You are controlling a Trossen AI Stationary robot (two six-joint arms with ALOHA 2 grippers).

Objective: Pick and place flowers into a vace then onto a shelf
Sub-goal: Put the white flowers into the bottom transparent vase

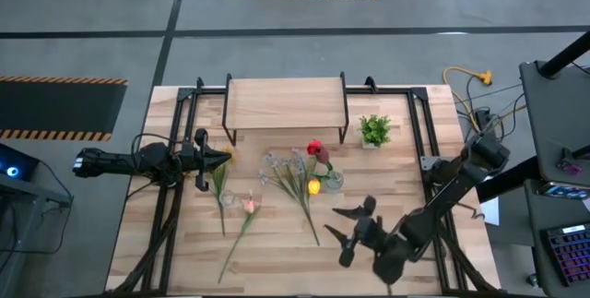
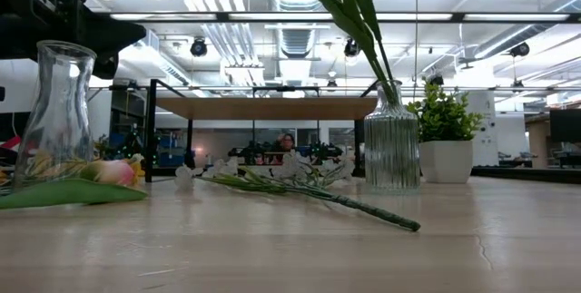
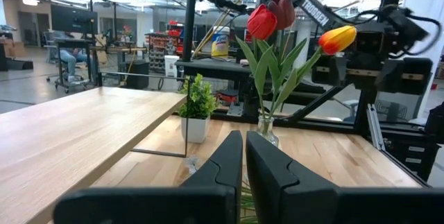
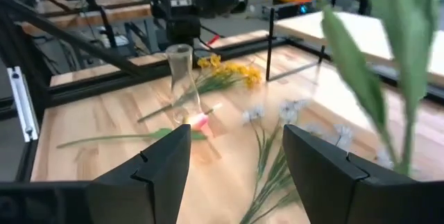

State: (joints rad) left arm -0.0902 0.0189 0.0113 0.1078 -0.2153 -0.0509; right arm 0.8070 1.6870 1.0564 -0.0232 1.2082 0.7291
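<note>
While several flowers lie loose on the tabletop (image 1: 277, 252), only the ribbed vase (image 2: 391, 148) near its middle has been filled: red tulips (image 3: 270, 17) and an orange one (image 3: 338, 39) stand upright in it, stems gathered by the narrow neck. That vase sits on the tabletop in front of the shelf (image 1: 286, 102), not on it, so the lift is not yet done, I judge. A second, smooth vase (image 2: 56, 112) stands empty toward the left side, with a pink tulip (image 1: 249, 205) lying just beside its base, probably laid out within reach for loading.

A white spray (image 1: 286, 171) and a yellow spray (image 4: 229, 71) also lie flat, stems free to pinch. A potted plant (image 1: 374, 131) sits beside the shelf's right end.

The left end effector (image 1: 218, 157) hangs near the shelf's left legs, fingers pressed together on nothing. The right end effector (image 1: 353, 224) hovers spread wide and empty near the front right, facing the loose flowers.
</note>
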